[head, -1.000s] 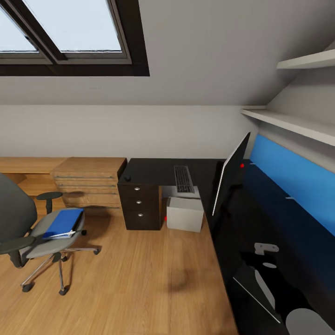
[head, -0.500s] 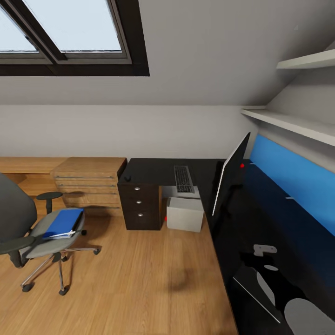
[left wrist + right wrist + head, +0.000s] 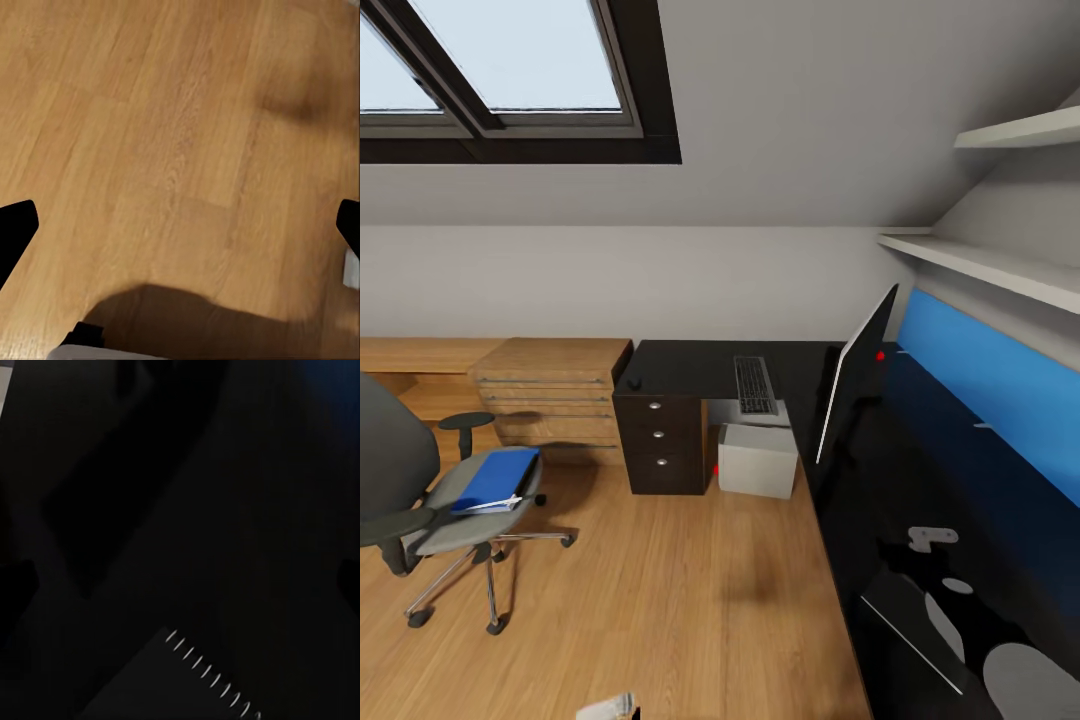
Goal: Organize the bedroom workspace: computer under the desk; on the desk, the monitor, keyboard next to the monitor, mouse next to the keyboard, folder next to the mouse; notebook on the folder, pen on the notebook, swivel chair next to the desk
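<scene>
The grey swivel chair (image 3: 420, 490) stands on the floor at the left, apart from the desk, with the blue folder (image 3: 497, 478) lying on its seat. On the black L-shaped desk (image 3: 680, 370) lie the keyboard (image 3: 756, 385) and, near the left corner, the small mouse (image 3: 632, 383). The monitor (image 3: 857, 380) stands on the desk's right wing. Under the desk sits the pale computer (image 3: 758, 460). The spiral-bound notebook (image 3: 150, 690) lies on the dark desk top beneath my right gripper (image 3: 180, 585), which is open. My left gripper (image 3: 180, 232) hangs open over bare floor. I cannot make out the pen.
Low oak cabinets (image 3: 550, 395) line the back wall left of the dark drawer unit (image 3: 663, 445). A blue wall panel (image 3: 1000, 390) and white shelves (image 3: 990, 265) run along the right wall. Oak floor (image 3: 680, 590) stretches between chair and desk.
A pale part of my robot has risen into the bottom edge of the head view. The grey parts of my right arm over the desk's near end have slid slightly downward. Nothing else has moved.
</scene>
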